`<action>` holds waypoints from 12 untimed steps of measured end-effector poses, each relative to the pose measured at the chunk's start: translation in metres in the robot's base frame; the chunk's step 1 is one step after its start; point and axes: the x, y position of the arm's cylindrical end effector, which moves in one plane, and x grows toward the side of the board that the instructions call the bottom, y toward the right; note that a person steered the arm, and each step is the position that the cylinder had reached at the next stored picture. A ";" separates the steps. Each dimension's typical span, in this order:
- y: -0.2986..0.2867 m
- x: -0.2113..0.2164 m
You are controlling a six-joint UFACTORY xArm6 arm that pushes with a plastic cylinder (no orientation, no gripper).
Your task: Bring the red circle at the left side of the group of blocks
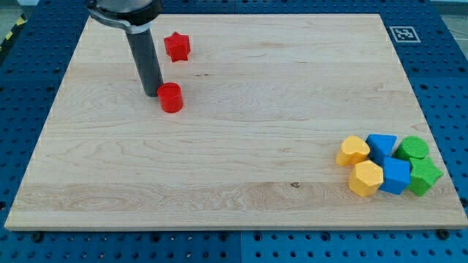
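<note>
The red circle [171, 97] lies on the wooden board [234, 124] in the upper left part. My tip [153, 93] stands just to its left, touching or nearly touching it. A red star [176, 46] lies above them near the view's top. The group of blocks sits at the view's lower right: a yellow heart [352, 150], a yellow hexagon [365, 178], a blue triangle [382, 145], a blue cube [395, 175], a green round block [413, 148] and a green star [424, 175].
The board lies on a blue perforated table [22, 80]. A black-and-white marker [403, 33] sits at the board's top right corner. The group lies close to the board's right and bottom edges.
</note>
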 end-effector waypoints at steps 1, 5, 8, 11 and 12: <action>0.000 0.000; 0.045 0.043; 0.077 0.009; 0.086 0.021; 0.086 0.031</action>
